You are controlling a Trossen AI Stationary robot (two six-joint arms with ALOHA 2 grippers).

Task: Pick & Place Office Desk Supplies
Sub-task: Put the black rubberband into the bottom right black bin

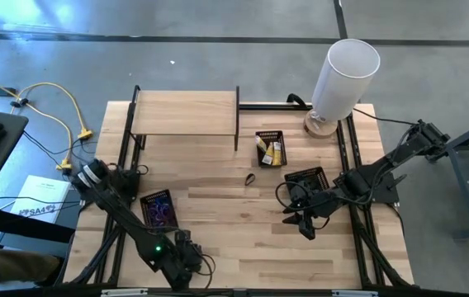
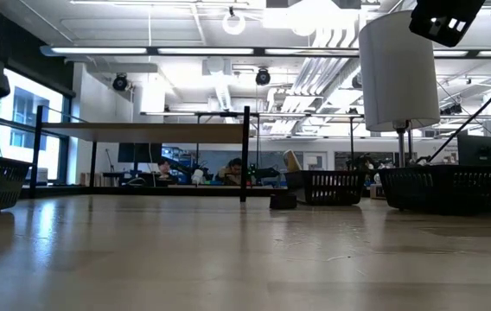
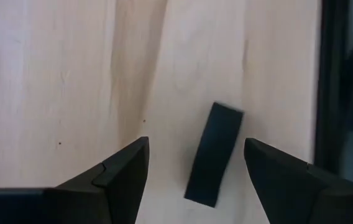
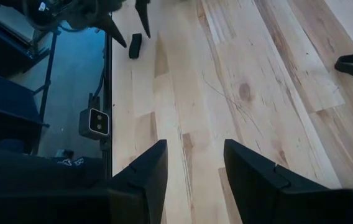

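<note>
Black and oblong, a small block [image 3: 214,154] lies flat on the pale wooden counter [image 1: 243,239] at its near edge, a little left of the middle, and your left gripper [image 3: 195,180] hangs directly over it with its fingers released and spread wide. In the left wrist view the block sits in the gap between the two dark fingers, closer to one of them than to the other, and touching neither. Its long axis runs roughly along the direction the fingers reach, tilted a little off that line, so the fingers face its two long sides. From that I judge that a straight descent and squeeze would clamp it across its narrow width, though the off-centre position may nudge it first.

In the right wrist view the same block [image 4: 135,45] shows far off beside the counter's dark edge rail, just under the left arm's fingertips.

Your right gripper [image 1: 305,223] hovers above bare wood towards the right of the counter, near a black mesh tray [image 1: 307,177], its fingers partly apart and holding nothing. It is well apart from the block, so the left arm is plainly the nearer one.

A black loop [image 1: 250,178] lies on the wood near the counter's middle, closer to the right arm.
</note>
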